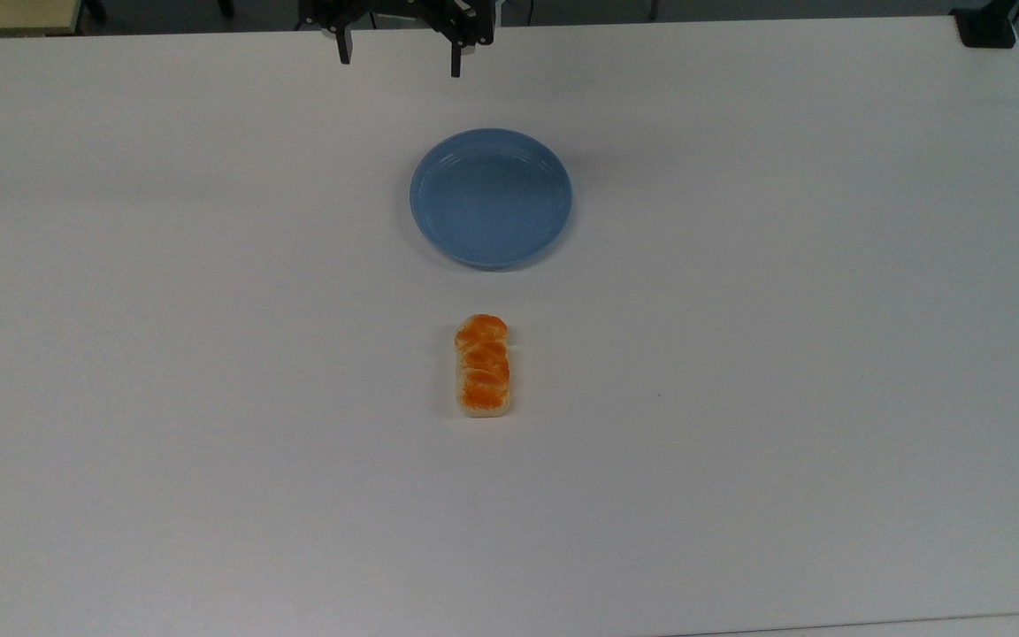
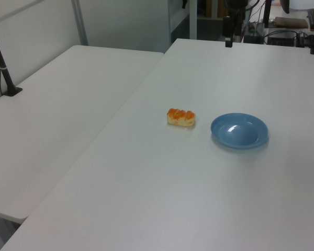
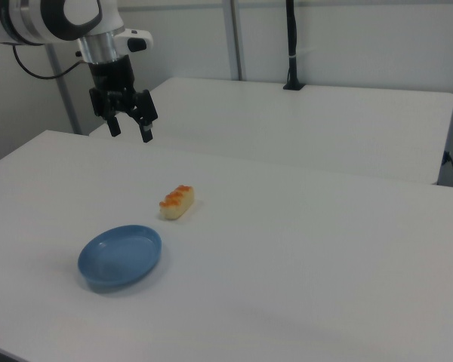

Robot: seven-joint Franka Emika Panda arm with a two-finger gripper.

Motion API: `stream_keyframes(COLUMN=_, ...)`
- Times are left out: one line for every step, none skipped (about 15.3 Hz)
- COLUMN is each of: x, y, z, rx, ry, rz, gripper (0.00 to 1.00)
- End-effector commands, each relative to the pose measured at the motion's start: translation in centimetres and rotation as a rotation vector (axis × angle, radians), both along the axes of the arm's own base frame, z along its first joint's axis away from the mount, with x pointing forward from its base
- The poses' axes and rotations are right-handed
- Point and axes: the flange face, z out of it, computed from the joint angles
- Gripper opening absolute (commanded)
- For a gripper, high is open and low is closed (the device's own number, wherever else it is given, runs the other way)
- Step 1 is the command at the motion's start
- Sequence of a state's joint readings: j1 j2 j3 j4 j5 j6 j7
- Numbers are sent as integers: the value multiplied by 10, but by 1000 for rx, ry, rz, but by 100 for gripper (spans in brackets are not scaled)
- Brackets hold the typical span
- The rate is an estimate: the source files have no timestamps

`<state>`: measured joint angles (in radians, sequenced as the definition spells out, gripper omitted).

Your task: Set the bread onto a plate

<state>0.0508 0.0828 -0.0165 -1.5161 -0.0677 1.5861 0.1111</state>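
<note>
Bread, a small oblong loaf (image 1: 482, 365) with a glossy orange-brown braided top, is lying free on the white table (image 1: 784, 354), near the empty round light-blue plate (image 1: 491, 197). High beyond the plate, the black gripper (image 1: 399, 53) is hanging with fingers spread, ready for a descent.

White tables in a plain, evenly lit room.

A large white table (image 1: 739, 398) fills the top view. In the left view a second white table (image 2: 52, 130) adjoins it at the frame's left, carrying a black pole (image 2: 2, 68) on a clamp. Pale walls (image 3: 362, 38) and grey upright posts (image 3: 232, 38) stand behind.
</note>
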Motion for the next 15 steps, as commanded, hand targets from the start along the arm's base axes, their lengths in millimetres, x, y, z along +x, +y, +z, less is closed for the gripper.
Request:
stream_keyframes(x=-12, y=-4, z=5, rx=-13, ry=7, rz=18, gripper=100)
stream_keyframes(x=-12, y=-4, z=5, rx=-13, ry=7, rz=20, gripper=100)
stream_keyframes(x=-11, y=-4, z=4, rx=-13, ry=5, rz=20, gripper=100)
stream_keyframes(x=-11, y=-4, z=4, rx=-13, ry=6, rz=21, gripper=100)
stream_keyframes(x=-11, y=-5, z=4, rx=-13, ry=4, rz=23, gripper=100)
stream_keyframes(x=-11, y=-5, z=4, rx=-10, ry=4, rz=23, gripper=100)
stream_keyframes(x=-11, y=-5, z=4, rx=-10, ry=6, rz=23, gripper=100)
stream_keyframes(x=-11, y=-5, z=3, rx=-10, ry=7, rz=23, gripper=100)
stream_keyframes(x=-9, y=-4, z=2, rx=-7, ry=6, rz=22, gripper=100)
stream_keyframes(x=-8, y=-4, z=1, rx=-6, ry=1, rz=23, gripper=100)
stream_keyframes(x=-6, y=-4, z=1, rx=-4, ry=-6, rz=24, gripper=100)
stream_keyframes(x=-3, y=-3, z=0, rx=-2, ry=-23, rz=24, gripper=100)
stream_keyframes(x=2, y=-3, z=-1, rx=0, ry=-44, rz=26, gripper=100)
stream_keyframes(x=5, y=-2, z=-2, rx=0, ry=-61, rz=27, gripper=100)
stream_keyframes(x=10, y=0, z=-7, rx=0, ry=-67, rz=32, gripper=100)
